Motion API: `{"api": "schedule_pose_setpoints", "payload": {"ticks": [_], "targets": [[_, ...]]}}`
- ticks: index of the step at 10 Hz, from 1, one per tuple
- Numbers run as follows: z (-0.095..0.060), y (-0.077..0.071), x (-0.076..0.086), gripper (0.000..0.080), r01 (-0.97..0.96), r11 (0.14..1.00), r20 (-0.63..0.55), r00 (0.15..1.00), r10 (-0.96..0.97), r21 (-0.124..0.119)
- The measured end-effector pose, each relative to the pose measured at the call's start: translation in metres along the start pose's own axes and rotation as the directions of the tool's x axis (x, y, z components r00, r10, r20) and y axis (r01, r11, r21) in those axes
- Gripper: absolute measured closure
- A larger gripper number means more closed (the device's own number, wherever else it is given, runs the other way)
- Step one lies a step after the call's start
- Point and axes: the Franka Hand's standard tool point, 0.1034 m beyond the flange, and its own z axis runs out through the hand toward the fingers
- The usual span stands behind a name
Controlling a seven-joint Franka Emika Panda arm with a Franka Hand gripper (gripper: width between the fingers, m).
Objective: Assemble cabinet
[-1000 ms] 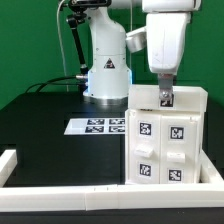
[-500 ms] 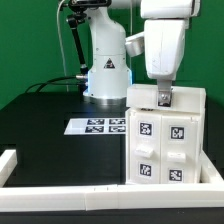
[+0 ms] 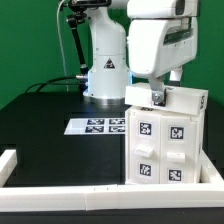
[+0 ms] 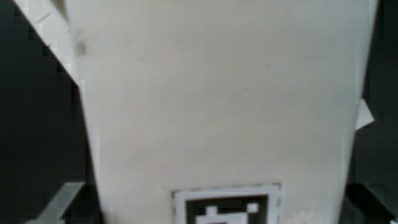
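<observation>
The white cabinet [image 3: 165, 145] stands upright at the exterior view's right, its front showing several square marker tags. A white top piece [image 3: 188, 98] lies across its top, skewed. My gripper [image 3: 155, 97] reaches down onto the near left part of that top piece and is shut on it. In the wrist view the white piece [image 4: 214, 100] fills the picture, with a marker tag [image 4: 228, 205] at its edge. It sits between my fingers [image 4: 63, 203], and my gripper [image 4: 222, 212] spans its width.
The marker board [image 3: 95, 126] lies flat on the black table, left of the cabinet. A long low white rail [image 3: 60, 194] runs along the front edge and turns up at the left. The robot's white base [image 3: 105, 70] stands behind.
My wrist has turned. The cabinet's top piece has turned with it and now sits askew on the body.
</observation>
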Motion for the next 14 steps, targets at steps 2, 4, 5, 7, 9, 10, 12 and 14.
{"api": "schedule_pose_setpoints", "payload": {"ticks": [2,4,5,7,9,10,12,14], "targets": [[0.0000,0.0002,-0.0002,0.0244,-0.190,0.982,0.000,0.982,0.190,0.000],[0.0004,0.0007,-0.0010,0.0243,-0.349,0.937,0.000,0.937,0.349,0.001],[0.0007,0.0006,-0.0010,0.0243,-0.422,0.907,0.001,0.907,0.422,0.001],[0.0007,0.0005,-0.0009,0.0243,-0.509,0.861,0.001,0.861,0.509,0.001],[0.0008,0.0003,-0.0007,0.0243,-0.612,0.791,0.001,0.791,0.612,0.001],[0.0007,0.0001,-0.0004,0.0243,-0.680,0.733,0.001,0.733,0.680,0.002],[0.0007,-0.0003,0.0002,0.0243,-0.775,0.632,0.001,0.632,0.775,0.002],[0.0014,-0.0031,0.0010,0.0243,-0.900,0.435,-0.011,0.435,0.900,0.019]]}}
